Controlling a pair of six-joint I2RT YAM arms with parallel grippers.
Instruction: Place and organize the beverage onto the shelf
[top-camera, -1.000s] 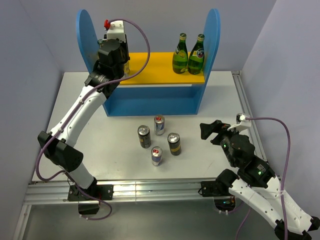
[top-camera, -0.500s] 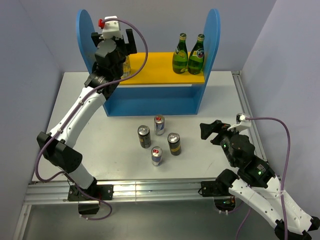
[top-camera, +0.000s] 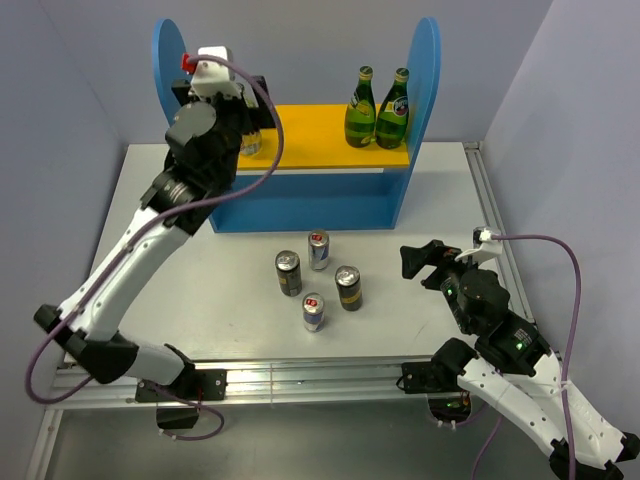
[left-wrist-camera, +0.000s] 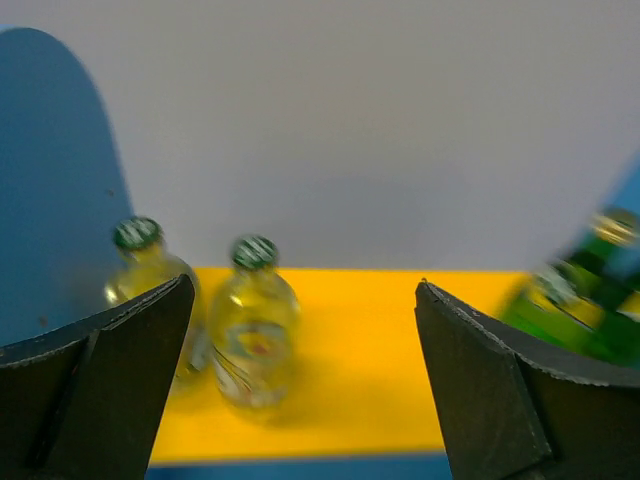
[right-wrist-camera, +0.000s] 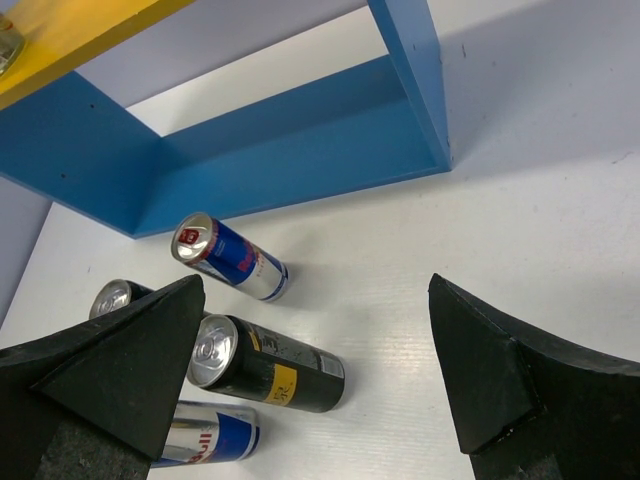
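Blue shelf (top-camera: 300, 205), yellow upper board (top-camera: 320, 135); pale-yellow bottles (left-wrist-camera: 253, 330), green bottles (top-camera: 375, 110), black-gold cans (top-camera: 348, 288), silver red-blue cans (top-camera: 318, 250).

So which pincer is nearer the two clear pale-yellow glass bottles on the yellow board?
Left. The left pincer is open just before the pale-yellow bottles on the blue shelf; the right pincer hovers over the table, far from them.

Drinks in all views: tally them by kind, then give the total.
Green glass bottles: 2
Pale-yellow glass bottles: 2
Dark black-gold cans: 2
Slim silver cans: 2
Total: 8
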